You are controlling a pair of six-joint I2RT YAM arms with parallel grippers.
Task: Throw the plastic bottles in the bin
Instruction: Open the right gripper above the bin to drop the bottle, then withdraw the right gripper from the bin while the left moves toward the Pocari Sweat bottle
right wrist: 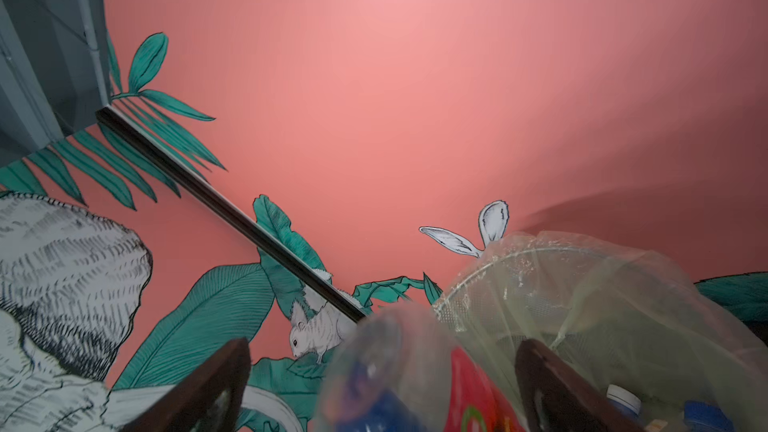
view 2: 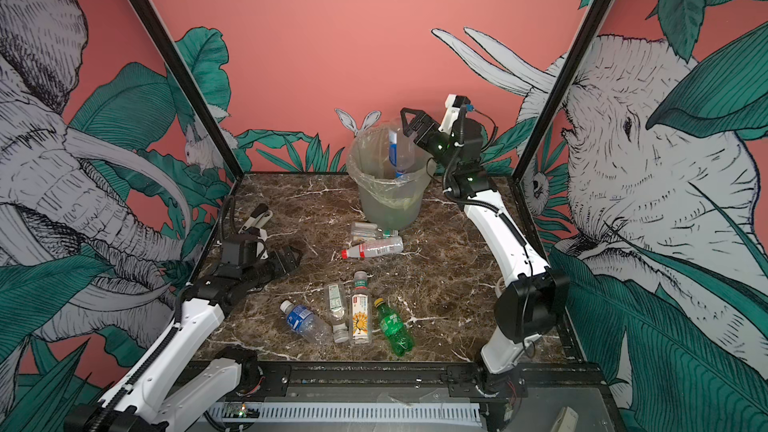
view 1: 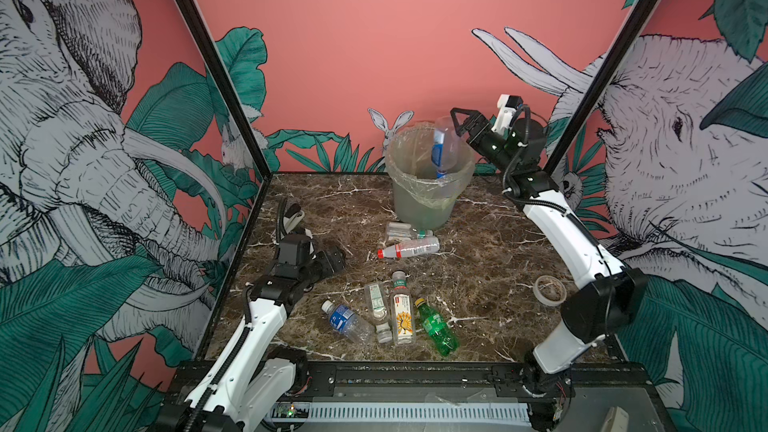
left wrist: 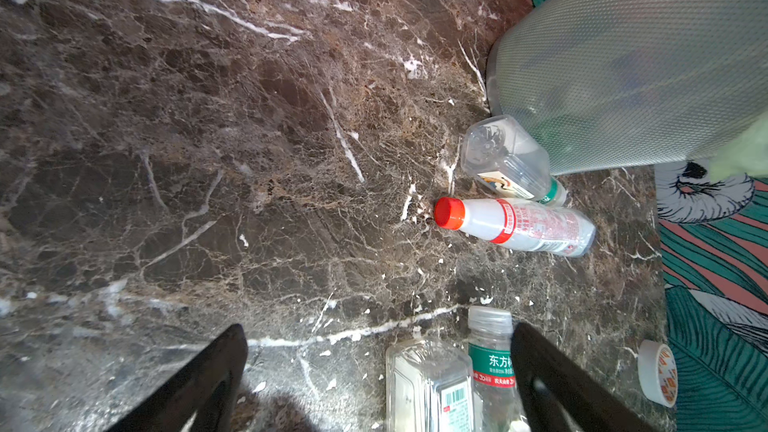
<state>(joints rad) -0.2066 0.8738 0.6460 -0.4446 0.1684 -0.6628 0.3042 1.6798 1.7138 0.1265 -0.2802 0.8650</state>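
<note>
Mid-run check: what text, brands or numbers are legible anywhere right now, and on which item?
"东方": white characters on the green-label bottle; further characters are covered, and the smaller print is unreadable.
Too blurred: red print on the red-capped bottle.
Too small: barcode digits on the flat clear bottle.
Unreadable: orange marks on the tape roll.
Too small in both top views: blue-label bottle, green bottle.

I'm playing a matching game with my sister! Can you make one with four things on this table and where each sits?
Things:
1 green plastic bottle, yellow cap
2 white plastic bottle, red cap
3 translucent tape roll
4 white-and-black stapler

Places:
A beside the right arm
B far left side
C near the round grey-green plastic bin
D right end of the front bottle row

Pairs: 1-D, 2-C, 3-A, 4-B.
</note>
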